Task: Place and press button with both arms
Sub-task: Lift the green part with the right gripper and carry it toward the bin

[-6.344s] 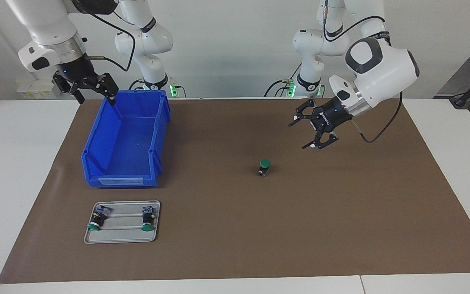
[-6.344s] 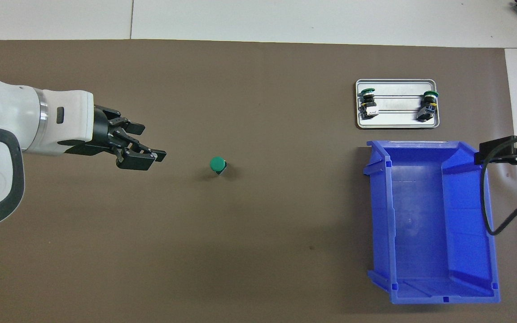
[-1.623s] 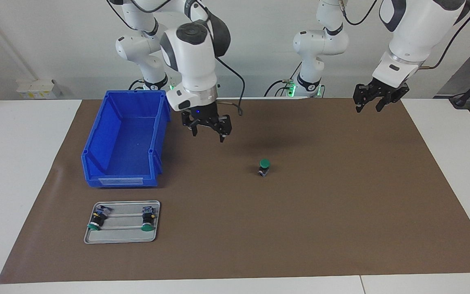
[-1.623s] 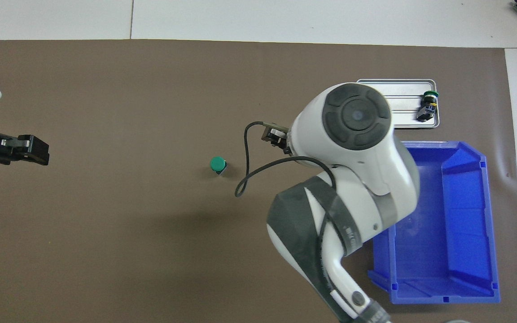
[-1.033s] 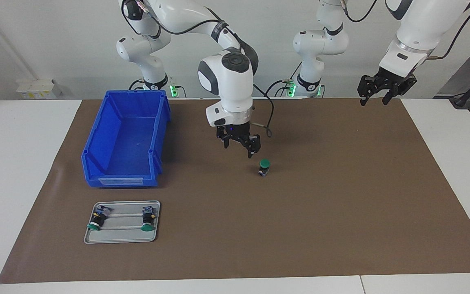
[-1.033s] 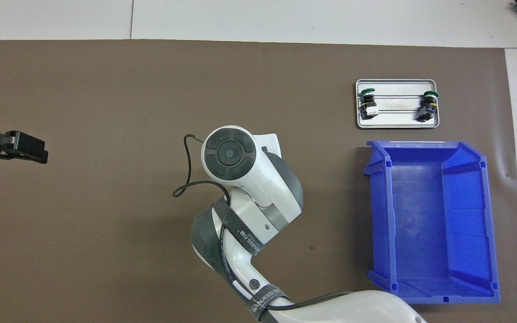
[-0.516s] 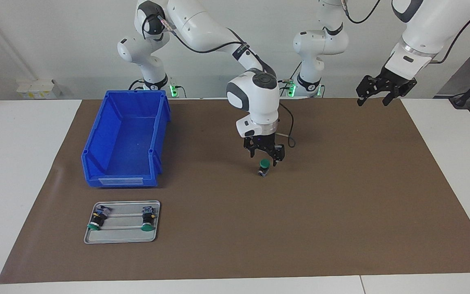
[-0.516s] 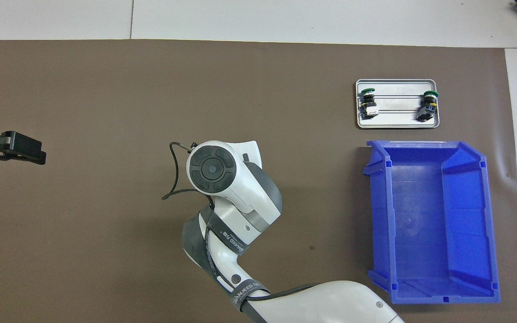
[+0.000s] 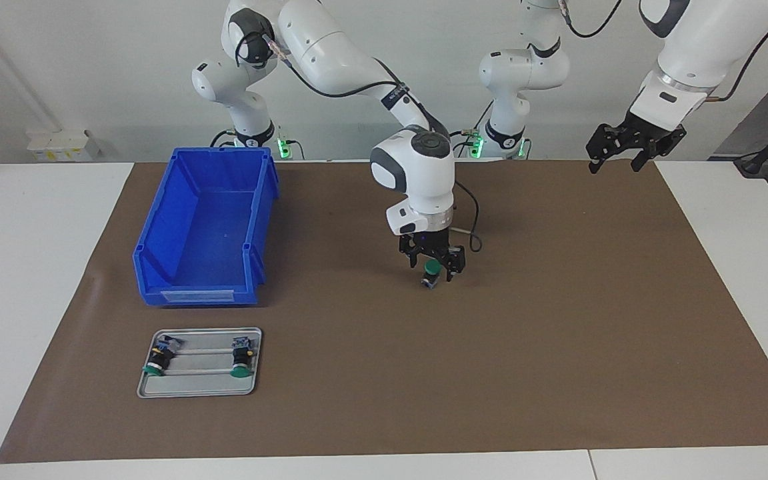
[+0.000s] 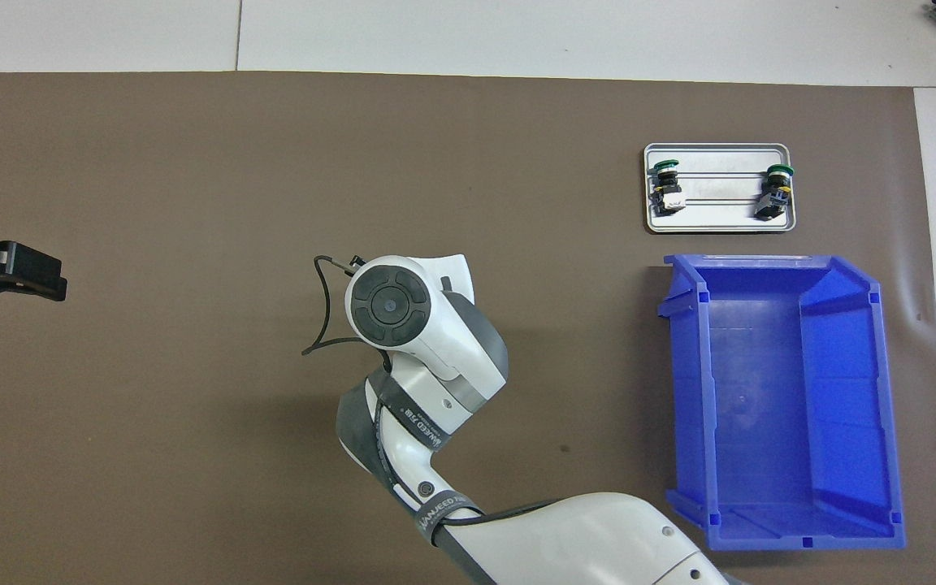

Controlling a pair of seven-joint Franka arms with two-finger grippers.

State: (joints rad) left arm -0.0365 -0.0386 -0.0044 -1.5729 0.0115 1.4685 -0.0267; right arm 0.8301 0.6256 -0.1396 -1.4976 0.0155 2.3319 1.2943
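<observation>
Right gripper (image 9: 431, 265) has dropped around the button (image 9: 431, 269) mid-table, fingers apart astride its cap (not clamped yet); grasp looks imminent. Left gripper (image 9: 624, 148) waits, fingers apart.

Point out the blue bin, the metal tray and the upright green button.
blue bin (image 9: 157, 220), facing view, side wall
metal tray (image 9: 201, 388), facing view, bare rim
upright green button (image 9: 431, 267), facing view, green cap

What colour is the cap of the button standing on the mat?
Green; the button shows best in the facing view.
</observation>
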